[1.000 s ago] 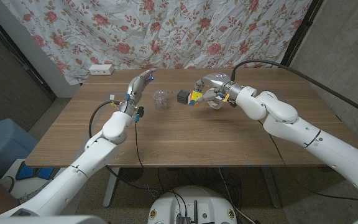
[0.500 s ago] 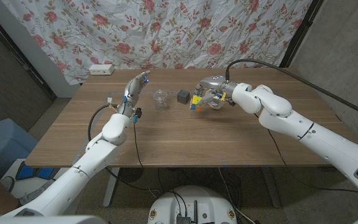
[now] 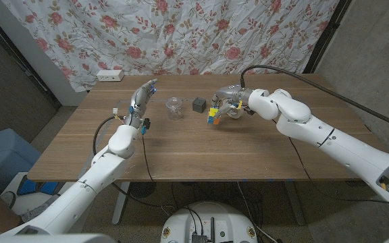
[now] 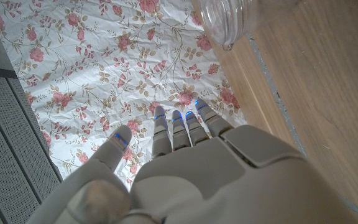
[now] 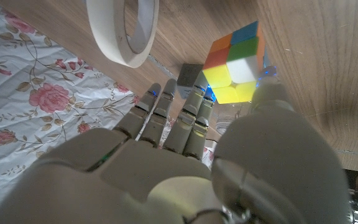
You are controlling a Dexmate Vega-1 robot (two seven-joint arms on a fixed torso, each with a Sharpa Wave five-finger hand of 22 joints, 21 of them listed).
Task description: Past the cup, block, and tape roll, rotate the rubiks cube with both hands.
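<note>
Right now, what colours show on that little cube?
The rubiks cube shows orange, blue, green, yellow and white; right wrist view is clearest.

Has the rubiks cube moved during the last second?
Yes, slightly. In the head view the rubiks cube, gripped by the right hand, has come nearer the robot, further from the block, which sits in the same place.

Even, soft indoor light, faint shadows; head view bends at edges, wrist close-ups perhaps slightly blurred.

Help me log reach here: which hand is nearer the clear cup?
Left. The left hand hangs open just to the left of the clear cup, apart from it. The right hand is farther off, beyond the dark block, holding the rubiks cube.
</note>
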